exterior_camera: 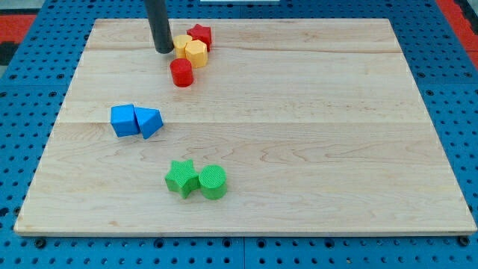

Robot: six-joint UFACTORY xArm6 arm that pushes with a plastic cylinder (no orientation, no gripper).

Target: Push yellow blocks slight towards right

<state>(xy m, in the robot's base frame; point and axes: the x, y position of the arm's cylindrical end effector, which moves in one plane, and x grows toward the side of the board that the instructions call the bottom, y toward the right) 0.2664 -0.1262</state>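
Observation:
Two yellow blocks lie near the view's top, left of centre: a yellow hexagon (196, 53) and a second yellow block (181, 43) just to its upper left, shape unclear. They touch each other. My tip (163, 50) rests on the board just left of the second yellow block, close to or touching it. A red star (200, 34) sits against the yellow blocks on their upper right. A red cylinder (181, 73) stands right below them.
A blue cube (123, 120) and a blue triangle (149, 122) sit together at the view's left. A green star (181, 178) and a green cylinder (213, 181) sit together near the bottom. The wooden board (314, 134) lies on a blue perforated table.

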